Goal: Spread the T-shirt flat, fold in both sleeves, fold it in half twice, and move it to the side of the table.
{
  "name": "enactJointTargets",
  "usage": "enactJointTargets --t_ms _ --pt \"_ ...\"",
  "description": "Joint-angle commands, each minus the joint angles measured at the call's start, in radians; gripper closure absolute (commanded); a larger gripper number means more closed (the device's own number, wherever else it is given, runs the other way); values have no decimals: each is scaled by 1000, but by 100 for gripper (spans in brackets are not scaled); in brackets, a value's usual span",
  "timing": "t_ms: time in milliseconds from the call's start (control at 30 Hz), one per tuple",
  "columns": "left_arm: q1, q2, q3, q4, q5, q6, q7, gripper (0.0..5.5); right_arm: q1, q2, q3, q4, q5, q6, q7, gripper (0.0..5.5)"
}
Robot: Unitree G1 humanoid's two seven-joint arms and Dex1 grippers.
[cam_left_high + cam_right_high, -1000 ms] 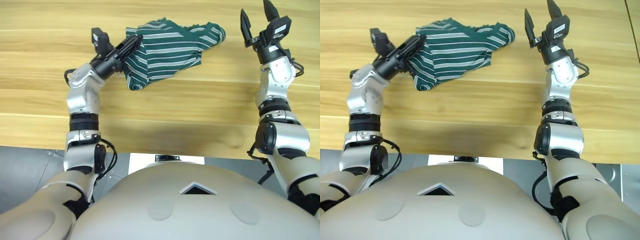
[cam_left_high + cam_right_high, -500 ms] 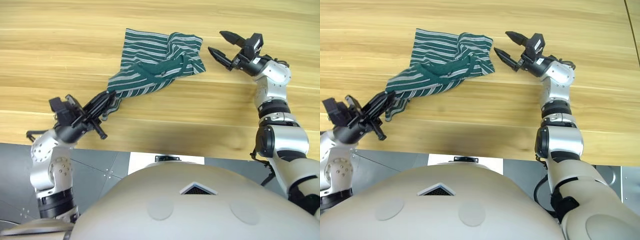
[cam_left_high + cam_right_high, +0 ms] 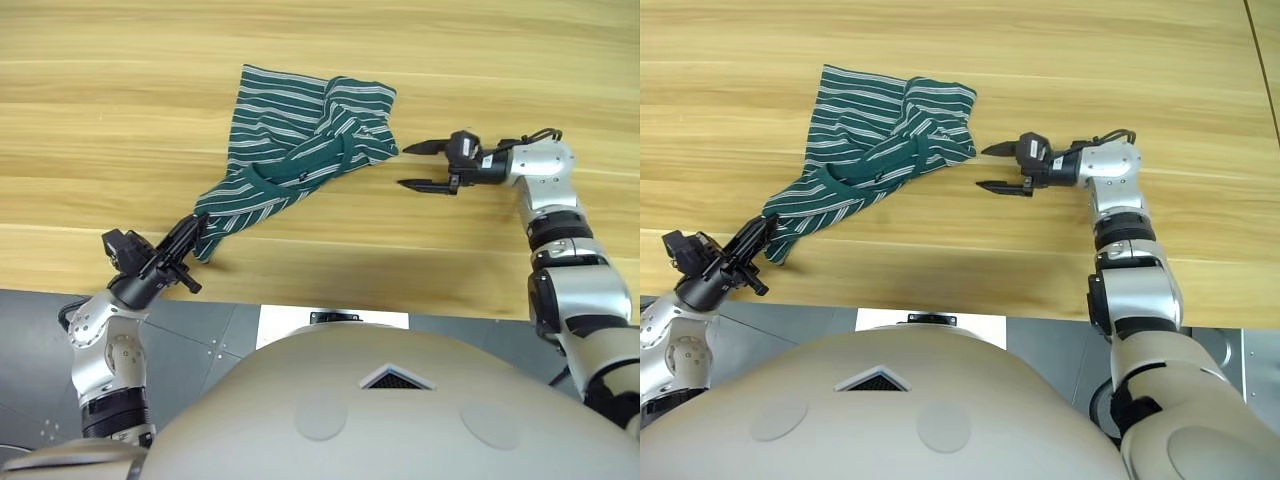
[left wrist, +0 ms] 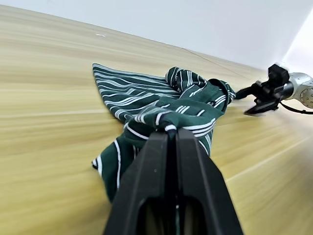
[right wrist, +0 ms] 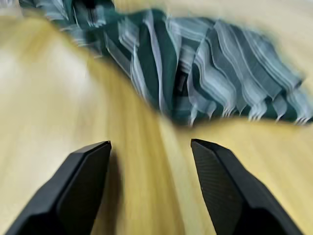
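T-shirt (image 3: pixel 300 140): dark green with thin white stripes, crumpled on the wooden table (image 3: pixel 90 110), upper centre of the left eye view. One stretched tail runs down-left toward the table's near edge.

My left arm sits at lower left, elbow low, forearm angled up and to the right. My left gripper (image 3: pixel 193 230) is clamped tight on the bunched end of that tail. In the left wrist view the two black fingers (image 4: pixel 146 181) press together with cloth pinched at their tips.

My right arm comes in from the right of the frame, forearm turned level and pointing left. My right gripper (image 3: pixel 402 167) has its fingers spread wide, low over the wood, tips just beside the shirt's right edge. Can't tell if the upper tip touches the cloth.

The shirt folds over itself, so the sleeves are hard to pick out; a neckline band shows near the middle. The pinched bit is hidden between my left fingers. The right wrist view is smeared, stripes barely readable.

The fabric is soft and wrinkled. The table is pale, smooth wood with long grain lines. The fingers are tapered, matte black.
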State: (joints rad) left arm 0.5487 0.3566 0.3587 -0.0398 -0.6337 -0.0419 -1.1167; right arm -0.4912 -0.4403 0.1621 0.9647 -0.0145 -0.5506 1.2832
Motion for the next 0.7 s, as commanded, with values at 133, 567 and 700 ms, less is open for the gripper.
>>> enactJointTargets --t_ms 133,567,700 --pt "-43 25 0 28 1 12 5 548 -92 23 72 88 -110 -87 -110 245" --pt "-72 49 0 22 -4 48 14 548 -20 -64 107 -69 -99 -129 -83 245" --pt "-80 54 -1 17 -5 57 17 548 -10 -68 116 -111 -97 -119 -91 245"
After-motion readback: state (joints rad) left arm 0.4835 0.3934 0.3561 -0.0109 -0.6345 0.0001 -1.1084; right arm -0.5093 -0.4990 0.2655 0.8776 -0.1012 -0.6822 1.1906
